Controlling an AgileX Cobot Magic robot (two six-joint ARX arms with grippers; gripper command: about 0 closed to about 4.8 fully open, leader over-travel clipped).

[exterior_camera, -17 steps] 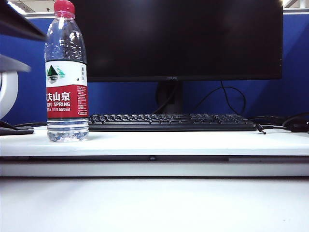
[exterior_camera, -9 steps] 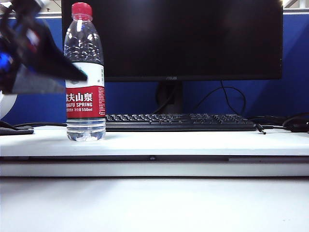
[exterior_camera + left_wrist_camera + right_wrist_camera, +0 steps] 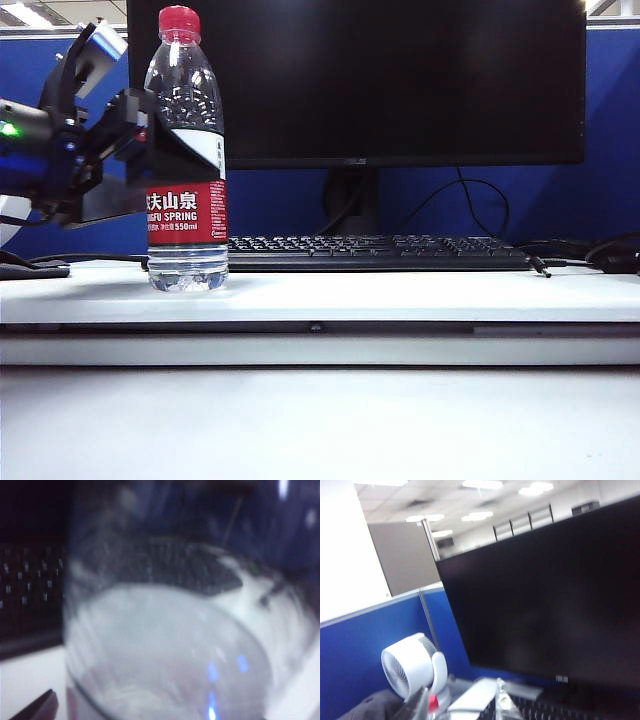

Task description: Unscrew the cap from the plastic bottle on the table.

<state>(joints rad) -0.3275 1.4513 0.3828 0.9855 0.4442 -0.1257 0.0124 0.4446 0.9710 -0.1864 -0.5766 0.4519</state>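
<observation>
The plastic bottle (image 3: 187, 215) stands upright on the white table (image 3: 400, 295), left of the middle, with its red cap (image 3: 179, 22) on top. My left gripper (image 3: 185, 152) comes in from the left at the height of the bottle's upper label. Its jaws are open wide around the body, with one dark finger (image 3: 196, 158) in front of it. In the left wrist view the clear bottle (image 3: 165, 645) fills the picture and only one fingertip (image 3: 40, 707) shows. My right gripper (image 3: 462, 692) is open and holds nothing. The cap (image 3: 434, 703) shows small beside one of its fingers.
A black keyboard (image 3: 370, 252) and a large dark monitor (image 3: 380, 80) stand behind the bottle. A white fan (image 3: 410, 665) is at the far left by the blue partition. Cables and a dark object (image 3: 610, 258) lie at the right end.
My left arm has swung down from the upper left until its open jaws are around the bottle's body. The bottle now stands farther right on the table.
</observation>
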